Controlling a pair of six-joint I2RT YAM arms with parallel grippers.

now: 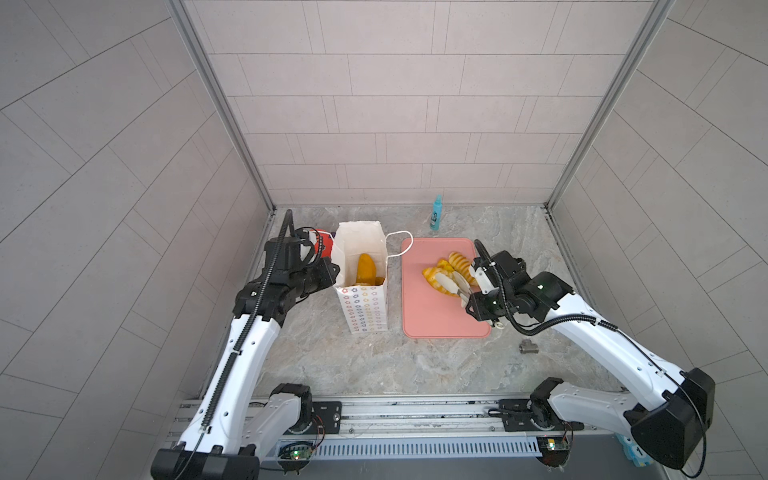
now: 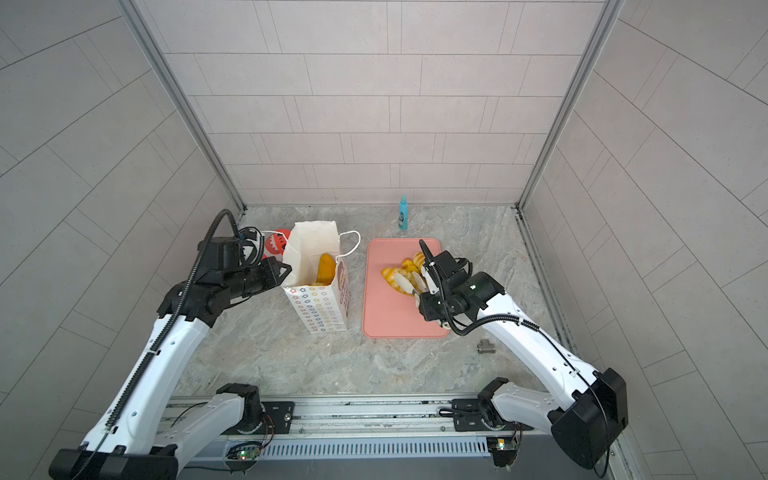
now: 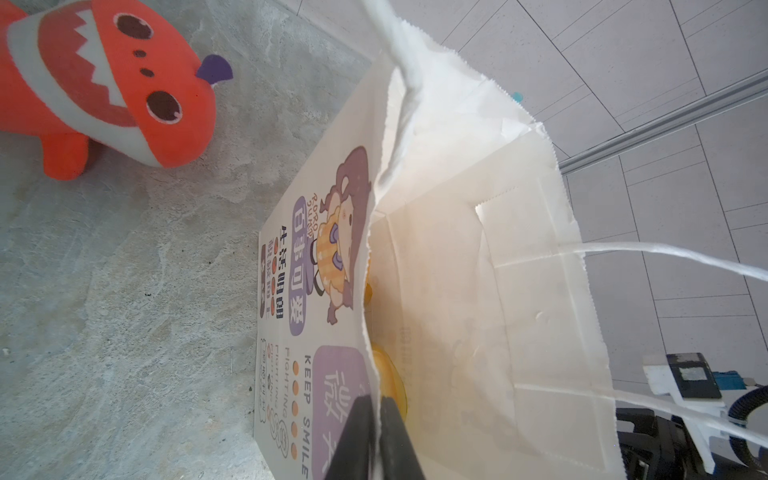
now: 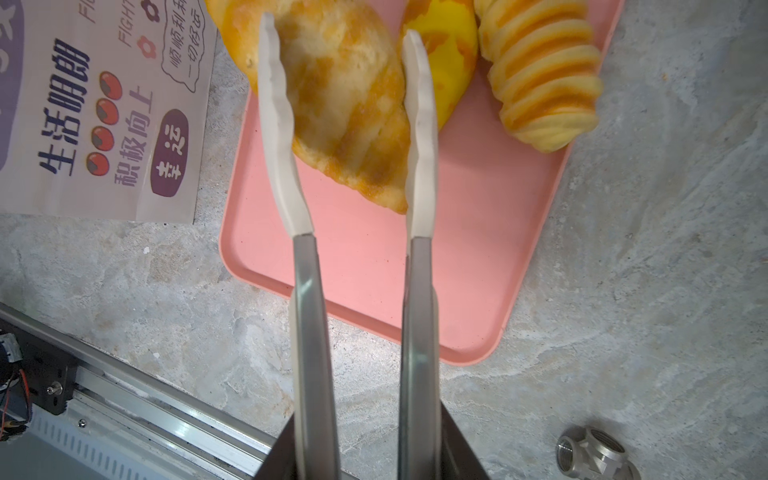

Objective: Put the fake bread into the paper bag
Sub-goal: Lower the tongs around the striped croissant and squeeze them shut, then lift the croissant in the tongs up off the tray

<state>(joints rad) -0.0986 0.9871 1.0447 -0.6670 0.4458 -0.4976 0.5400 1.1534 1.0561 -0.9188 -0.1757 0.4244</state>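
The white paper bag (image 1: 363, 307) (image 2: 316, 309) stands open left of the pink tray (image 1: 432, 320). A long golden loaf (image 1: 365, 268) leans inside the bag. My left gripper (image 3: 380, 419) is shut on the bag's rim (image 3: 376, 332), next to the cartoon girl. My right gripper (image 4: 365, 424) is shut on metal tongs (image 4: 307, 311). Their white tips lie against both sides of an oval bread (image 4: 345, 104) over the tray (image 4: 374, 270). I cannot tell whether that bread is lifted. A yellow bread (image 4: 449, 54) and a striped roll (image 4: 544, 83) lie beside it.
A red-orange shark toy (image 3: 108, 83) (image 1: 322, 245) lies behind my left gripper, near the left wall. A blue bottle (image 1: 436, 212) stands at the back wall. A small metal fitting (image 1: 528, 346) (image 4: 594, 455) rests on the marble table right of the tray's near corner.
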